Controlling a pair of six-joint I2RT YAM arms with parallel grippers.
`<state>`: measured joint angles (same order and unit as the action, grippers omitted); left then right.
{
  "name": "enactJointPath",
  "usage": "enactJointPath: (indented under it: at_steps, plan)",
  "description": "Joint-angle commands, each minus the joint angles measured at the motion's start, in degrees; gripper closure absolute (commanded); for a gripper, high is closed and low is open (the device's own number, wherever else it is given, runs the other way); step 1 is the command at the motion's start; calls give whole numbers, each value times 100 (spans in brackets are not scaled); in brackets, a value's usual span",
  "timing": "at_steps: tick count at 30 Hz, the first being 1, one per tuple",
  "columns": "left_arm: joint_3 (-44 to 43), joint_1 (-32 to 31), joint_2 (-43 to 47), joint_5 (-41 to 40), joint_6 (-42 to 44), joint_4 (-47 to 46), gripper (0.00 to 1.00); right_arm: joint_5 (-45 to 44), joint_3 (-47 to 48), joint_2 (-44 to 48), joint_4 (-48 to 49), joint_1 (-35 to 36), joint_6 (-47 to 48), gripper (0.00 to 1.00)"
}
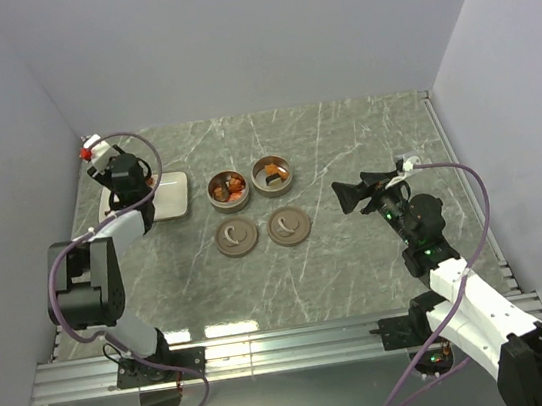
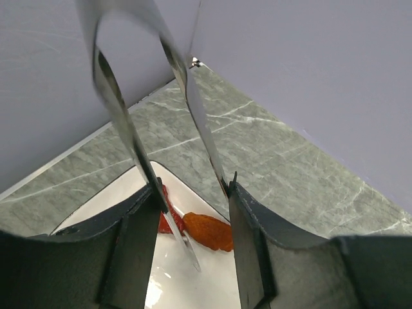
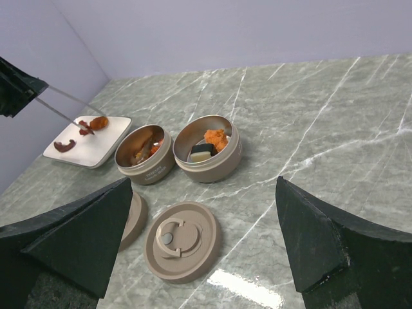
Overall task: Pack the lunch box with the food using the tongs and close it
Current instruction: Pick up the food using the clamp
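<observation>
My left gripper (image 2: pixel 193 190) is shut on the metal tongs (image 2: pixel 122 122), squeezing their two blades part way together. The tong tips reach down to the white plate (image 2: pixel 187 283), beside an orange piece of food (image 2: pixel 209 232) and a red piece (image 2: pixel 164 222). Whether a piece is pinched I cannot tell. The lunch box is two round tan tins (image 1: pixel 228 190) (image 1: pixel 272 175), both uncovered with food inside. Their lids (image 1: pixel 235 236) (image 1: pixel 288 226) lie flat in front of them. My right gripper (image 1: pixel 351 195) hangs open and empty right of the lids.
The plate (image 1: pixel 175 201) sits at the far left near the side wall, with a curved red piece (image 3: pixel 64 145) on its near end. Walls close the left, back and right sides. A metal rail runs along the near edge.
</observation>
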<state>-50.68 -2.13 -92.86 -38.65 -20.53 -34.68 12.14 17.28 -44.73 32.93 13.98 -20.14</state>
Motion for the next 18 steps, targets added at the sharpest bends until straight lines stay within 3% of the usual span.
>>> enactJointPath:
  at_steps: [1, 11, 14, 18]
  plan:
    - [-232, 37, -101, 25, -56, -110, 50, 43, -23, 35, 205, -35, -34, 1]
    - [-259, 55, -162, 86, -73, -39, 53, 34, -32, 70, 197, -35, -34, 1]
    - [-171, 55, -66, 95, -65, -66, 59, 43, -23, 44, 197, -27, -34, 1]
    - [-180, 64, -13, 183, -30, -4, 75, 34, -32, 70, 197, -35, -34, 1]
